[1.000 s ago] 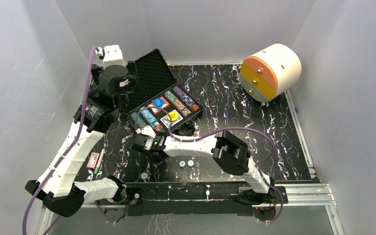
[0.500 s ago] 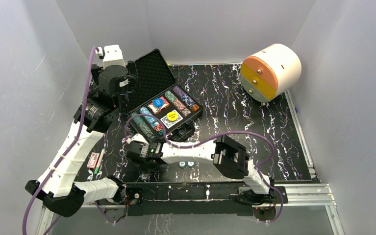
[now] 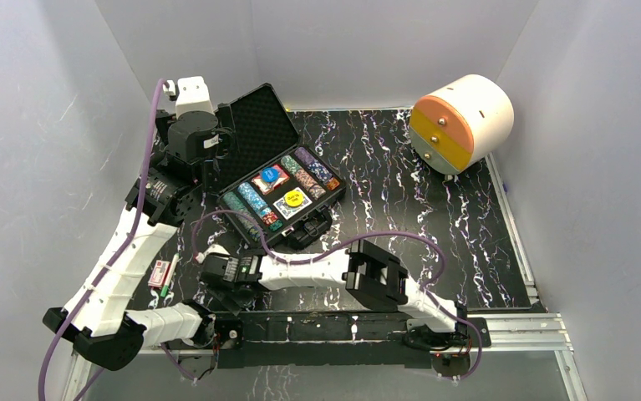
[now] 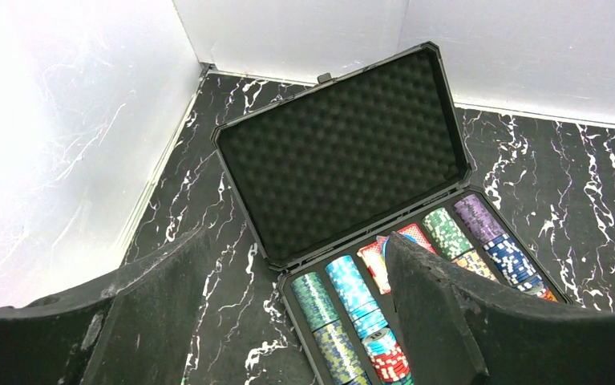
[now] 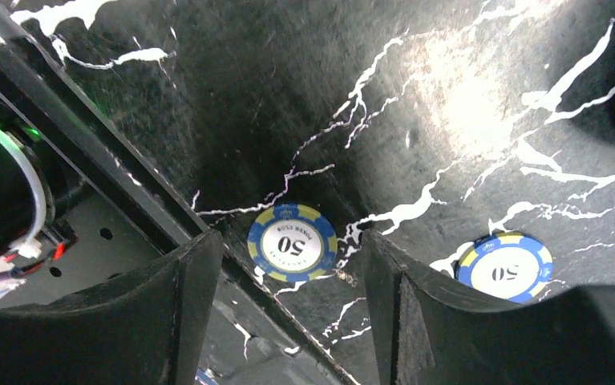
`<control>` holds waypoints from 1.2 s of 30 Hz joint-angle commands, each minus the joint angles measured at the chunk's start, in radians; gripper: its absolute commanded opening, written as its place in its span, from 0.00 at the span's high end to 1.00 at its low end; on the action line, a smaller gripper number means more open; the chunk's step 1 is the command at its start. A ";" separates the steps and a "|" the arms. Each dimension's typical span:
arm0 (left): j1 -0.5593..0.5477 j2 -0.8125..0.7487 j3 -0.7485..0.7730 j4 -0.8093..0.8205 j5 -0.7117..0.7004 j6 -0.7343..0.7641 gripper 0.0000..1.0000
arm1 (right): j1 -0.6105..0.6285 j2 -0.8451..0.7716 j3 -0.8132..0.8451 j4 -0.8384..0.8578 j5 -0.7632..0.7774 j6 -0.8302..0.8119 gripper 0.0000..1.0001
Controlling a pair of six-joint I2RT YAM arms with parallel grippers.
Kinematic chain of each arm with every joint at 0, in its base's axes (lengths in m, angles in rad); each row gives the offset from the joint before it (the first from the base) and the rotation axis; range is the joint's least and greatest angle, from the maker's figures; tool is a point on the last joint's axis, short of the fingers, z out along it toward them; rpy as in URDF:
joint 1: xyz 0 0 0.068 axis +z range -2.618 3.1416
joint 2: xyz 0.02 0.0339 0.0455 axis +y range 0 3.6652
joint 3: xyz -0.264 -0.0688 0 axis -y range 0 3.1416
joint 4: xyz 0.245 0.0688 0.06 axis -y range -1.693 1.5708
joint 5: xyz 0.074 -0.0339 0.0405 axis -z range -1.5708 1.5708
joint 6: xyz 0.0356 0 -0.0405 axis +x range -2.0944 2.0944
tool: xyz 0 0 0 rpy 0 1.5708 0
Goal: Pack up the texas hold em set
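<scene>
The black foam-lined case [image 3: 287, 230] lies open at the back left, its lid [image 3: 254, 129] up. It holds rows of poker chips [image 3: 250, 200], a yellow button [image 3: 296, 198] and a blue button [image 3: 268, 175] on card decks. My left gripper [image 3: 216, 154] hovers open and empty beside the lid; its view shows the lid [image 4: 340, 152] and chip rows [image 4: 352, 301] between its fingers [image 4: 159, 297]. My right gripper [image 3: 216, 280] is open, low at the front left. A blue-and-yellow 50 chip [image 5: 292, 245] lies on the table between its fingers [image 5: 184, 305]; a second 50 chip [image 5: 504, 269] lies just right.
A big white cylinder with orange-yellow drawers [image 3: 463, 121] lies at the back right. A small red-and-white item [image 3: 162, 273] lies by the left arm. The black frame rail [image 5: 127, 176] at the table's front edge runs right beside the chip. Grey walls enclose the table.
My right arm has swung left along the front edge, away from the case's front, and now covers the spot where a loose chip lay. The left arm has not moved.
</scene>
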 commanded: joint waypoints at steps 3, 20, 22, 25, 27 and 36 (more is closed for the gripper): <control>0.005 -0.021 0.029 0.013 -0.034 0.016 0.22 | -0.003 0.059 0.100 -0.039 0.014 -0.018 0.35; 0.004 -0.024 0.011 0.023 -0.039 0.017 0.21 | 0.016 0.037 0.020 -0.115 0.078 -0.010 0.39; 0.004 -0.025 0.011 0.022 -0.039 0.016 0.21 | 0.016 0.026 -0.001 -0.113 0.082 -0.010 0.39; 0.004 -0.027 0.009 0.021 -0.039 0.014 0.21 | 0.016 0.022 -0.022 -0.107 0.077 -0.011 0.43; 0.004 -0.027 0.009 0.021 -0.038 0.012 0.21 | 0.015 0.024 -0.021 -0.111 0.069 -0.005 0.48; 0.004 -0.028 0.010 0.017 -0.035 0.009 0.21 | -0.006 0.000 -0.037 -0.094 0.109 0.038 0.54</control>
